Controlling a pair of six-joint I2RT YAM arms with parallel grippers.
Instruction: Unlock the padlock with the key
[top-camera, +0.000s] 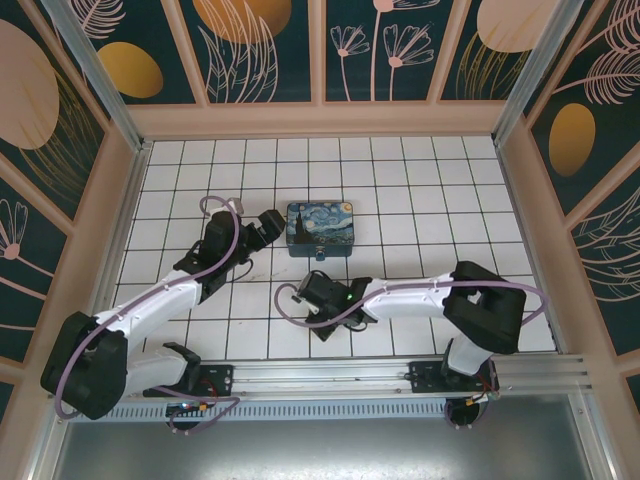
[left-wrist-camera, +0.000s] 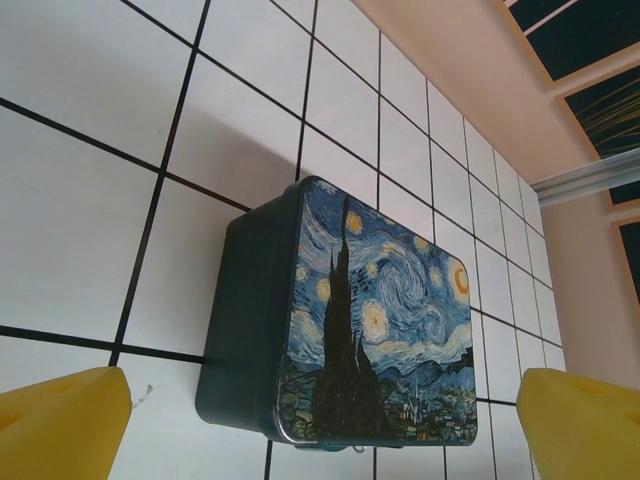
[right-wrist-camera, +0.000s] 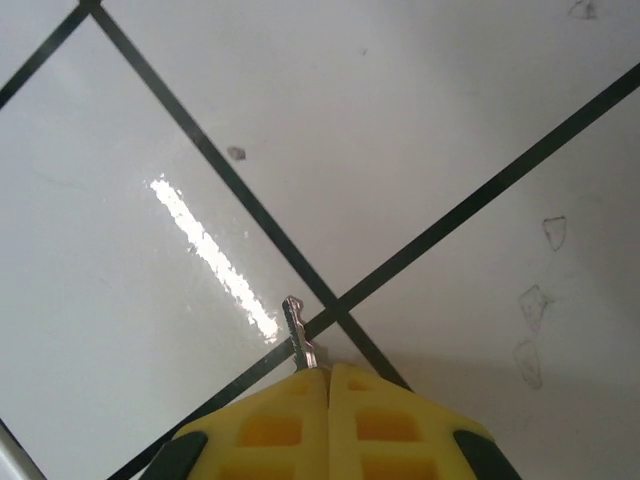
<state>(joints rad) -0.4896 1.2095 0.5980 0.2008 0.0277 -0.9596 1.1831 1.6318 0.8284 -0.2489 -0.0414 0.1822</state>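
Right gripper (right-wrist-camera: 328, 372) has its yellow fingers pressed together, clamped on the key (right-wrist-camera: 296, 328). It is low over the white tiled bench (top-camera: 440, 190), in the near middle of the floor. Left gripper (left-wrist-camera: 320, 400) has its fingers spread wide with nothing between them, and it points at the painted box (top-camera: 320, 228) from that box's left side.

Beige-framed walls (top-camera: 320, 118) with flower panels close in the bench on the left, far and right sides. An aluminium rail (top-camera: 400, 375) runs along the near edge. Open tiles stretch behind the box and across the far part of the right half. The right arm lies across the near right tiles.

Just a short stub of the key shows past the fingertips. It is thin, silvery grey metal with a small notched end, leaning a little to the left. Its tip is over a crossing of black grout lines, beside a streak of glare. I cannot tell whether it touches the tile.

The box, with its starry night lid and dark teal sides, lies flat just beyond the right gripper, between the two grippers. A small silvery piece (left-wrist-camera: 355, 448) at its front edge is too small to name. Purple cables (top-camera: 225, 235) loop off both wrists.
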